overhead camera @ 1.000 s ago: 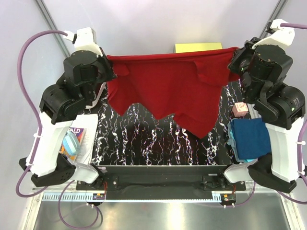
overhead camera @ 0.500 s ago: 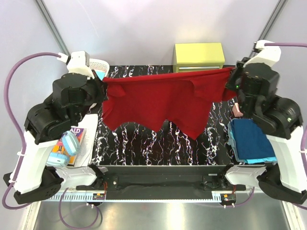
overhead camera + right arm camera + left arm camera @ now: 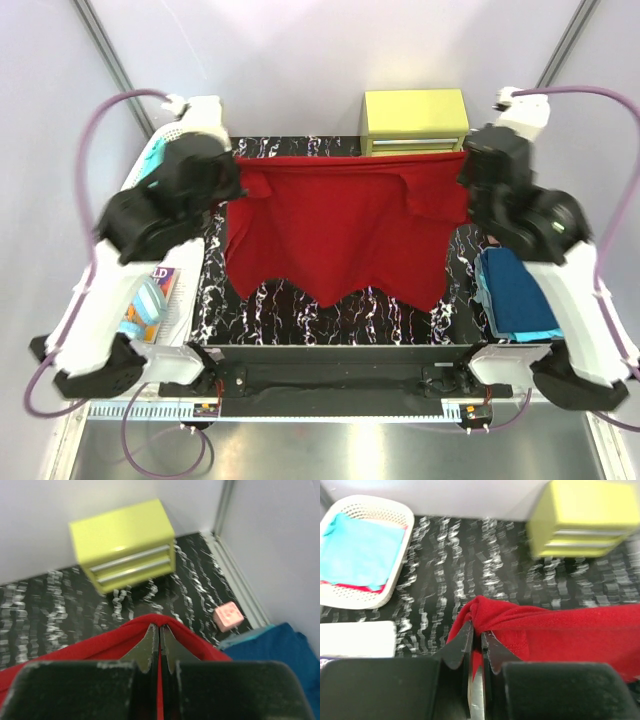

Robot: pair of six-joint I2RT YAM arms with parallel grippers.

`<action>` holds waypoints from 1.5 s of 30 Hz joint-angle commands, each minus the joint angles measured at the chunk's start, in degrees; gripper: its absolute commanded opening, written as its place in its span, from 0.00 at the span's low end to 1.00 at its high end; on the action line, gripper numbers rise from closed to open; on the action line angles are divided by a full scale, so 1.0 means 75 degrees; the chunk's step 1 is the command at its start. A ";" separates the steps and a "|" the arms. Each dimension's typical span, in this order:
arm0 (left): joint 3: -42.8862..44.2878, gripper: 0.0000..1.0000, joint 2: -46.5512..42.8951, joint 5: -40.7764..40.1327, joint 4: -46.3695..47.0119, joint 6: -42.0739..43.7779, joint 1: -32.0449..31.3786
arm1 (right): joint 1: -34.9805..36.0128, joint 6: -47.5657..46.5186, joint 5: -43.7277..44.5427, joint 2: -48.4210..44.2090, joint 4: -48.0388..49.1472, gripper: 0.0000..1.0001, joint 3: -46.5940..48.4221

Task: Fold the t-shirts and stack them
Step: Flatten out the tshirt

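1. Top external: dark red soft cloth t-shirt (image 3: 340, 230) is held spread in the air betw. both arms, over the black white-veined table top (image 3: 340, 315). Its upper edge is taut and the lower hem hangs uneven toward the near side. The left gripper (image 3: 232, 185) is at the upper left corner and the right gripper (image 3: 465, 172) at the upper right. A folded navy t-shirt (image 3: 515, 285) lies on the table's right side. A yellow two-drawer box (image 3: 415, 120) stands at the far edge.
2. Left wrist: the left gripper's jaws are nearly closed, pinching a bunched fold of the red cloth. A white plastic lattice basket (image 3: 404, 540) sits far left, well apart, w/ teal folded cloth (image 3: 360, 550) inside.
3. Right wrist: the right gripper's jaws are pressed together on a ridge of red fabric. A small pink block (image 3: 228, 616) sits on the table near the navy shirt.
4. Handling, est.: light, limp, not fragile, and it sags wherever unsupported. Thin cloth may slip from a narrow pinch. Best hold is at the shoulder corners on doubled fabric.
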 commanded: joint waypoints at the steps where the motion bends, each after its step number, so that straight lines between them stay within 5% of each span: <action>1: -0.0291 0.00 0.0645 -0.0842 0.0627 0.0874 0.0887 | -0.0832 0.0110 0.0804 0.0579 0.0427 0.00 -0.0608; 6: 0.0316 0.00 0.1653 -0.0139 0.1168 0.1332 0.1815 | -0.1337 -0.0218 0.0614 0.1435 0.1073 0.00 -0.0259; 15: 0.2637 0.00 0.3459 0.1666 0.1519 0.0783 0.2764 | -0.1384 -0.0476 0.0498 0.4071 0.0897 0.00 0.3887; 22: 0.3482 0.00 0.3519 0.2393 0.1672 0.0582 0.2848 | -0.0729 -0.1307 0.0637 0.3980 0.1765 0.00 0.4887; 26: 0.3845 0.00 0.3366 0.2417 0.1684 0.0629 0.2836 | -0.0202 -0.1985 0.1071 0.3477 0.2675 0.00 0.3859; 31: 0.3180 0.00 0.3623 0.2300 0.1672 0.0956 0.2894 | -0.0247 -0.2398 0.1212 0.2704 0.4342 0.00 0.1048; 36: 0.1141 0.00 0.3531 0.1972 0.2258 0.1215 0.2894 | -0.0798 -0.0865 0.0650 0.1777 0.4415 0.00 -0.2231; 45: -0.3979 0.00 0.1365 0.2184 0.3617 0.0314 0.2253 | -0.0342 0.2007 0.0041 0.0616 0.2037 0.00 -0.4814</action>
